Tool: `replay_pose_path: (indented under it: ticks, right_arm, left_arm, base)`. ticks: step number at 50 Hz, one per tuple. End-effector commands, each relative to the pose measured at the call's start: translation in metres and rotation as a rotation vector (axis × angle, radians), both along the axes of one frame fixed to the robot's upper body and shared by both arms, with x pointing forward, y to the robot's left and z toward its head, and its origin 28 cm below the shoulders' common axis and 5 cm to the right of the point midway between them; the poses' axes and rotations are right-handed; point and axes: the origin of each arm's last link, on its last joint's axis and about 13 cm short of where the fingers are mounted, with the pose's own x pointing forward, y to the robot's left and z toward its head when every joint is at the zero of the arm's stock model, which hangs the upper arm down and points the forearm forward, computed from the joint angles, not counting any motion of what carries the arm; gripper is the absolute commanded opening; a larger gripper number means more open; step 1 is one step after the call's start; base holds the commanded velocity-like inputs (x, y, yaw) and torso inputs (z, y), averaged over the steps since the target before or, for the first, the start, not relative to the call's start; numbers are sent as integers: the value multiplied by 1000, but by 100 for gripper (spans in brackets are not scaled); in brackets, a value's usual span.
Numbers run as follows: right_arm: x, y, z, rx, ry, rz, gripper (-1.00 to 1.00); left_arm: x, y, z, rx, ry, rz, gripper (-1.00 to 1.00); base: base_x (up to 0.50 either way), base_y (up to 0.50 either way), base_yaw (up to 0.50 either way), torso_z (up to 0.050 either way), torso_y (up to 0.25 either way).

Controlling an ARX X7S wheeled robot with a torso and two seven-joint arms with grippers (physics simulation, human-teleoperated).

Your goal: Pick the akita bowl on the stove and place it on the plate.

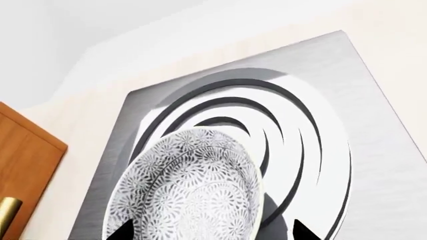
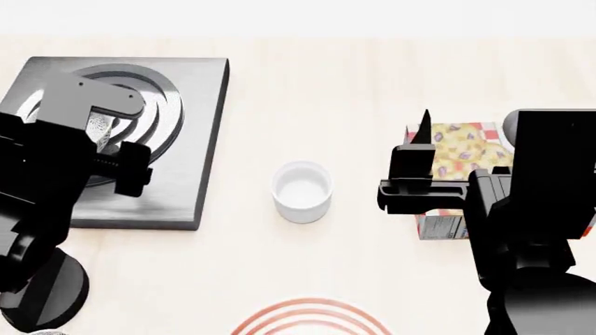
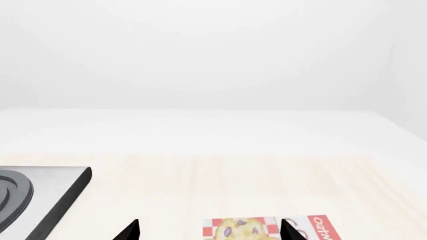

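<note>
Left pincer [image 1: 212,231] hangs over the stove [image 2: 200,139] at the far left of the pale desk [image 2: 317,84], fingertips spread apart either side of the near rim of the akita bowl [image 1: 190,192], not clenched on it; bowl sits on the stove's black rings, mostly hidden behind the arm in the head view. Right pincer [image 3: 210,231] hovers released, grasping nothing, above a red-checked cookie box [image 2: 461,157] on the right. A plain white cup [image 2: 303,190] stands mid-desk, and the red-ringed plate [image 2: 312,317] lies at the near edge, well apart from the bowl.
</note>
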Motion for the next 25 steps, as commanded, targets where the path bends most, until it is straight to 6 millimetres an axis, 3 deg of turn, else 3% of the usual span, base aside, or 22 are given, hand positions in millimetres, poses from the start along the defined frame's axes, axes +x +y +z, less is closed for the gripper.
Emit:
replay_pose_path:
  ticks: [1, 25]
  right_arm:
    - [0, 0, 0, 0, 0, 1, 100]
    - [1, 0, -1, -1, 7, 2, 100]
  left_arm:
    - [0, 4, -3, 12, 10, 0, 100]
    - [-1, 8, -5, 30, 13, -12, 100]
  base:
    - [0, 0, 0, 0, 0]
    - [0, 0, 0, 0, 0]
